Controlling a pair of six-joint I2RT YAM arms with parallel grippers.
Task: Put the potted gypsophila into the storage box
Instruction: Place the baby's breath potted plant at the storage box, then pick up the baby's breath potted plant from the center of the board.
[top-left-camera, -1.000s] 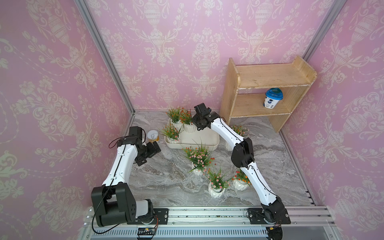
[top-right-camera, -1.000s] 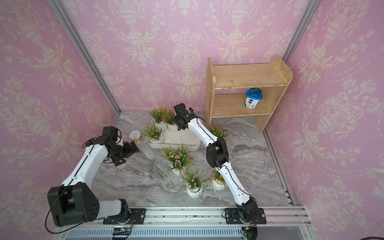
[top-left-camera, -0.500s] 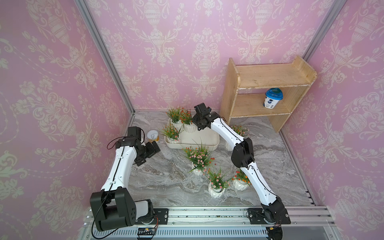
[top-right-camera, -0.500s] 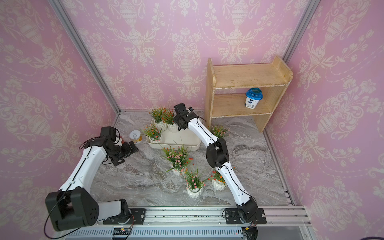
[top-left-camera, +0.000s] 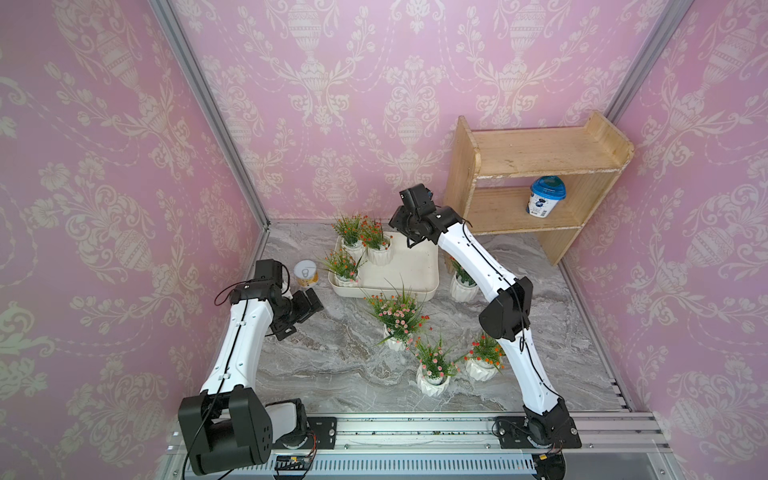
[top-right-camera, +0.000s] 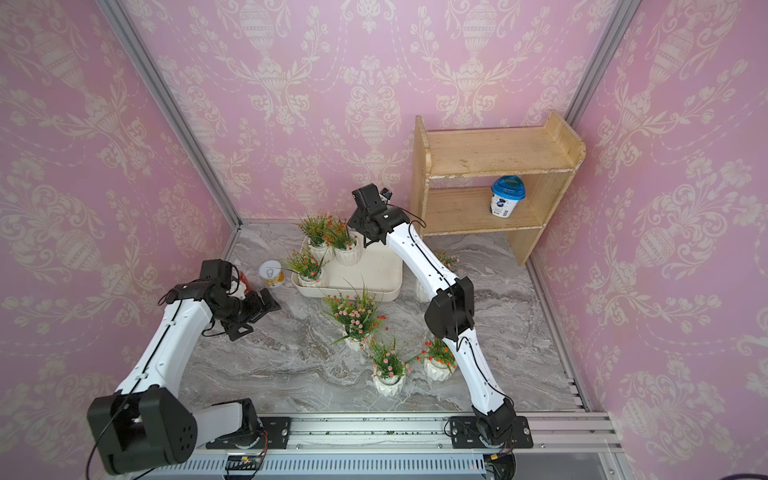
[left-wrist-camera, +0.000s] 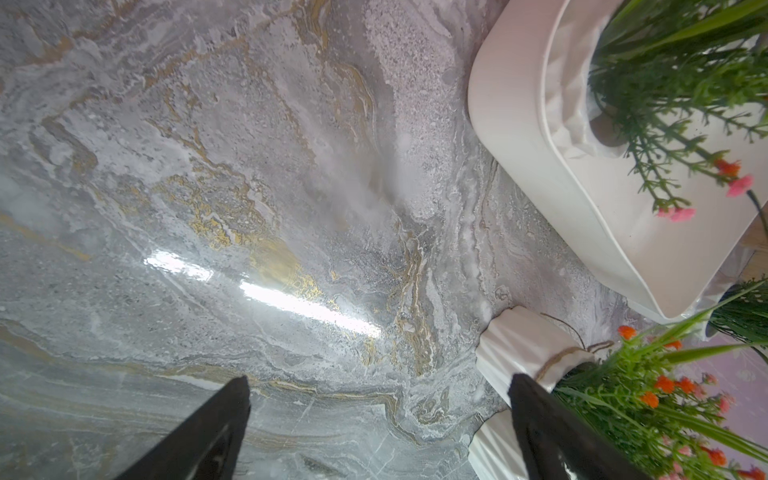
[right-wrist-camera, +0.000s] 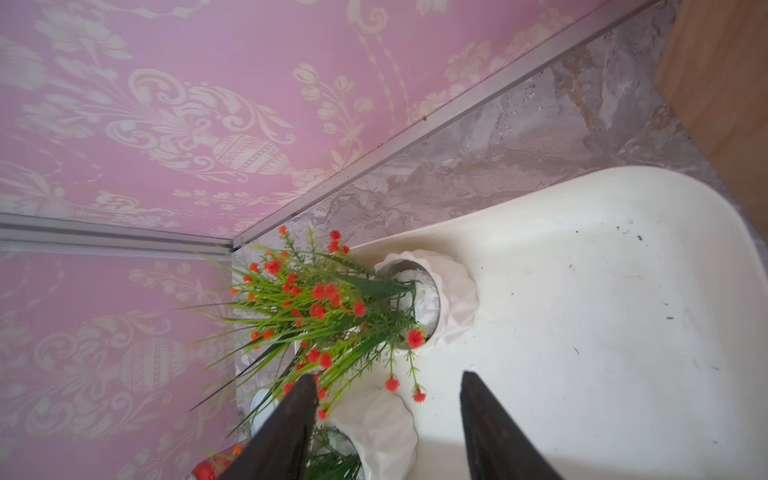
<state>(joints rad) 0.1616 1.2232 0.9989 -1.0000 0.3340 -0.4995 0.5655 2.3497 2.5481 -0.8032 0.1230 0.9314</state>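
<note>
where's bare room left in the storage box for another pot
The storage box floor is bare on its wooden shelf side. Three pots crowd its other side. Outside, bare marble lies between the left gripper and the pink-flowered pot.

The walls (top-left-camera: 374, 83) are pink with a cream pattern of vases and flowers. The worktop (top-left-camera: 332, 365) is grey and white like marble with thin gold streaks, and the shelf (top-left-camera: 540, 151) is pale brown wood with a white cup (top-left-camera: 547, 202) that has a blue lid. The storage box (top-left-camera: 411, 262) is creamy white, the potted gypsophila (top-left-camera: 376, 237) in it has green stems, orange-red blooms and a white ridged pot, and a plant (top-left-camera: 397, 311) on the worktop has pink blooms.
</note>
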